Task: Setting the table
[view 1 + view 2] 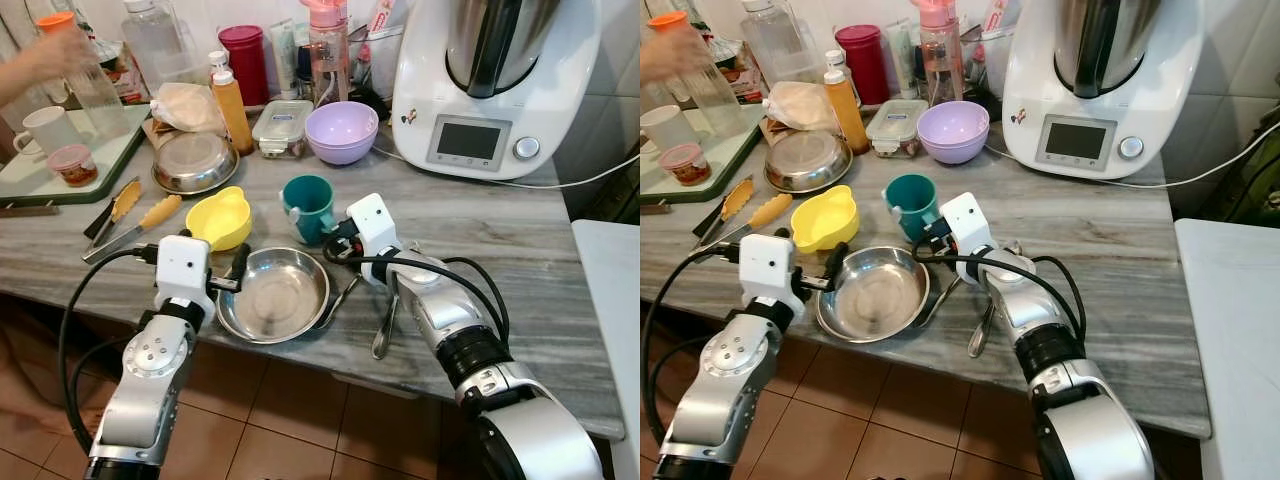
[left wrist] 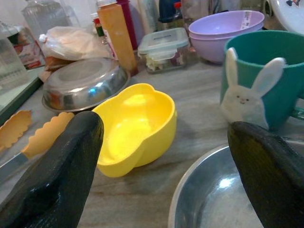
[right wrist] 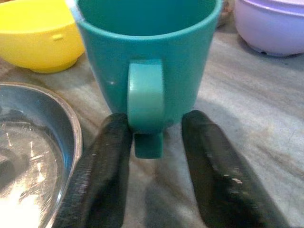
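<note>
Handle of the teal mug [image 3: 146,107] stands upright between the parted fingers of my right gripper [image 3: 154,142], the mug on the counter [image 1: 520,240] straight ahead, while my left gripper [image 2: 156,199] gapes beside the steel bowl [image 1: 272,295].

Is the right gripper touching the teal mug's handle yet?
Cannot tell. In the right wrist view the right gripper has its fingers either side of the teal mug's handle; one finger looks against it, the other shows a gap.

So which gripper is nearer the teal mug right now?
Right. The right gripper has its open fingers on either side of the teal mug handle. The left gripper sits open at the steel bowl rim, farther away.
</note>
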{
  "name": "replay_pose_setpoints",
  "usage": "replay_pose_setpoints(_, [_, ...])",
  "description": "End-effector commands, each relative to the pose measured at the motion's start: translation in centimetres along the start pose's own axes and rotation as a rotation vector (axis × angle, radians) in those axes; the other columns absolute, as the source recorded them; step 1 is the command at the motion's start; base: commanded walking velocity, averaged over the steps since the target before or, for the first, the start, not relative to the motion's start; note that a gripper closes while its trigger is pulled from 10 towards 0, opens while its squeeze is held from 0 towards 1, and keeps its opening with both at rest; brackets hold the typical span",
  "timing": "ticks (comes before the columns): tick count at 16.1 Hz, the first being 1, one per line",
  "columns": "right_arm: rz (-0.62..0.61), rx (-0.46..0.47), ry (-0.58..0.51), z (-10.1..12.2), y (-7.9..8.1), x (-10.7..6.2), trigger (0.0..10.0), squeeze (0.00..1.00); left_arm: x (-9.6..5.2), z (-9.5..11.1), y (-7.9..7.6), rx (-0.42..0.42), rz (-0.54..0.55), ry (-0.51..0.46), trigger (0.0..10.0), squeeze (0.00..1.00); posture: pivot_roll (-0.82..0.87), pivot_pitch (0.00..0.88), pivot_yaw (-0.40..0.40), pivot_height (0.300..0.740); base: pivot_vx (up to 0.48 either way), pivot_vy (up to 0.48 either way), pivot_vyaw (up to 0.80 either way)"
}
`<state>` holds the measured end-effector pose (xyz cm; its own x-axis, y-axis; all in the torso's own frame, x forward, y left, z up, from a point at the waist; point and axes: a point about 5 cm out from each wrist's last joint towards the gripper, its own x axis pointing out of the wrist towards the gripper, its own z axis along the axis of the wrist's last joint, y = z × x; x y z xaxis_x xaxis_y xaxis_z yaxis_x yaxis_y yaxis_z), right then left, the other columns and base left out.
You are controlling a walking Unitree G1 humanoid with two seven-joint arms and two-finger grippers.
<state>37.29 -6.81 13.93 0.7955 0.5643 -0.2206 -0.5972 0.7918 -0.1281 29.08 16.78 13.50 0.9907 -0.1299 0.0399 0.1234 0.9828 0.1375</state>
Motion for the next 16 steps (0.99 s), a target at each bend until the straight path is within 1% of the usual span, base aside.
replay_pose_setpoints(1, [0.005, -0.016, -0.015, 0.7, 0.2, 0.4, 10.0, 1.00, 0.1, -0.1, 0.3, 0.014, 0.009, 0.000, 10.0, 0.00, -0.15, 0.035, 0.108, 0.740, 0.000, 0.000, 0.00])
replay_pose_setpoints(5, [-0.029, -0.026, -0.029, 1.6, -0.5, 0.7, 10.0, 1.00, 0.3, -0.1, 0.5, 0.015, 0.017, -0.001, 10.0, 0.00, -0.15, 0.032, 0.108, 0.740, 0.000, 0.000, 0.00])
replay_pose_setpoints(9, [-0.051, -0.066, -0.074, 2.9, -0.8, 0.8, 10.0, 1.00, 0.3, 0.2, 0.5, 0.011, 0.019, -0.013, 10.0, 0.00, -0.15, 0.027, 0.105, 0.740, 0.000, 0.000, 0.00])
replay_pose_setpoints(11, [-0.068, -0.125, -0.127, 3.5, -1.1, 0.1, 10.0, 1.00, -0.1, 1.1, 0.0, -0.053, -0.066, -0.060, 10.0, 0.00, -0.14, 0.022, 0.099, 0.740, 0.000, 0.000, 0.00])
replay_pose_setpoints(12, [-0.077, -0.139, -0.139, 3.6, -1.3, -0.2, 10.0, 1.00, -0.3, 1.3, -0.2, -0.073, -0.098, -0.069, 10.0, 0.00, -0.15, 0.021, 0.096, 0.740, 0.000, 0.000, 0.00])
replay_pose_setpoints(13, [-0.084, -0.140, -0.146, 3.6, -1.4, -0.4, 10.0, 1.00, -0.4, 1.3, -0.3, -0.070, -0.105, -0.070, 10.0, 0.00, -0.15, 0.021, 0.096, 0.740, 0.000, 0.000, 0.00])
replay_pose_setpoints(15, [-0.159, -0.135, -0.192, 3.4, -2.1, -2.1, 10.0, 1.00, -1.1, 1.3, -0.6, -0.061, -0.155, -0.071, 10.0, 0.00, -0.15, 0.014, 0.094, 0.740, 0.000, 0.000, 0.00])
replay_pose_setpoints(16, [-0.203, -0.118, -0.204, 3.2, -2.3, -2.7, 10.0, 1.00, -1.3, 1.2, -0.6, -0.065, -0.156, -0.068, 10.0, 0.00, -0.16, 0.011, 0.096, 0.740, 0.000, 0.000, 0.00])
